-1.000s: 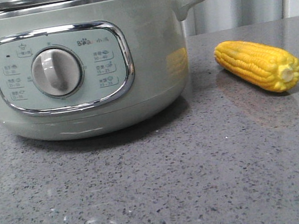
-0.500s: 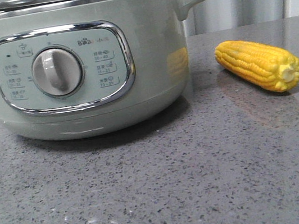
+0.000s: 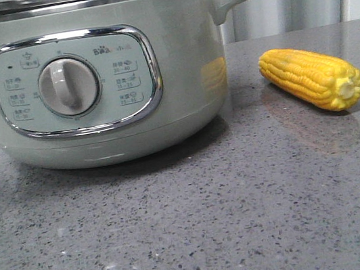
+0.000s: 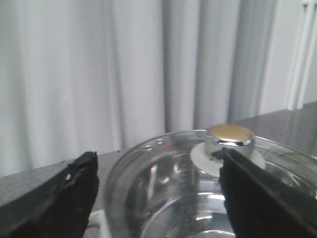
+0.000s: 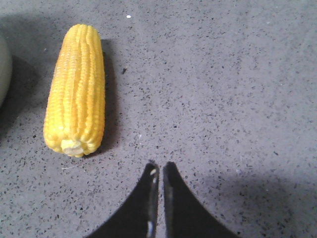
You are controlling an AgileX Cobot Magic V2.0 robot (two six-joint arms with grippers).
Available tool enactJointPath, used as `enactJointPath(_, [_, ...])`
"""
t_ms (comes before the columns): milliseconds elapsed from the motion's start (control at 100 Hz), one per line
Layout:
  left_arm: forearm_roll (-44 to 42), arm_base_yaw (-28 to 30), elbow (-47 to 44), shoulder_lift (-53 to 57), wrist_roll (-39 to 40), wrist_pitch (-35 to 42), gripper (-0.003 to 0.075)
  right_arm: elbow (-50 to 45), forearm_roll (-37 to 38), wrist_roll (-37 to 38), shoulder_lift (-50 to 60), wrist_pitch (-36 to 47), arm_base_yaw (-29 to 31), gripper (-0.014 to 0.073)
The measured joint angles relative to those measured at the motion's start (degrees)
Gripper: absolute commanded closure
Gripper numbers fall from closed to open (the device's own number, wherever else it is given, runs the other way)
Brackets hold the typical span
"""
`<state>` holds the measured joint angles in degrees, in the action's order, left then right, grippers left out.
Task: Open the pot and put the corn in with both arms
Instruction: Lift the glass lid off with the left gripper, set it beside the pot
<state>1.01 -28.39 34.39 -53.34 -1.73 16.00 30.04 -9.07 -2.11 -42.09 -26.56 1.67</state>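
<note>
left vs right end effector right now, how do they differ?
Left end effector is open, fingers spread, with the glass lid's chrome knob on the pot beyond the right-hand finger's tip. Right end effector is shut, empty, above bare counter beside the corn. Neither holds anything.

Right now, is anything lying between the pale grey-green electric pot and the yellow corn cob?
No. In the front view, only bare speckled grey countertop separates the pale grey-green electric pot from the yellow corn cob; they sit apart, not touching.
</note>
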Motion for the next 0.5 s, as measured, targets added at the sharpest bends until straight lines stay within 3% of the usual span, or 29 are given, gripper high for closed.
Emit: enactJointPath(500, [-1.7,-7.2,13.5,-20.1,0.0,1.5,0.0272,0.0,0.4,0.0,0.0,-1.7,0.0,0.0659])
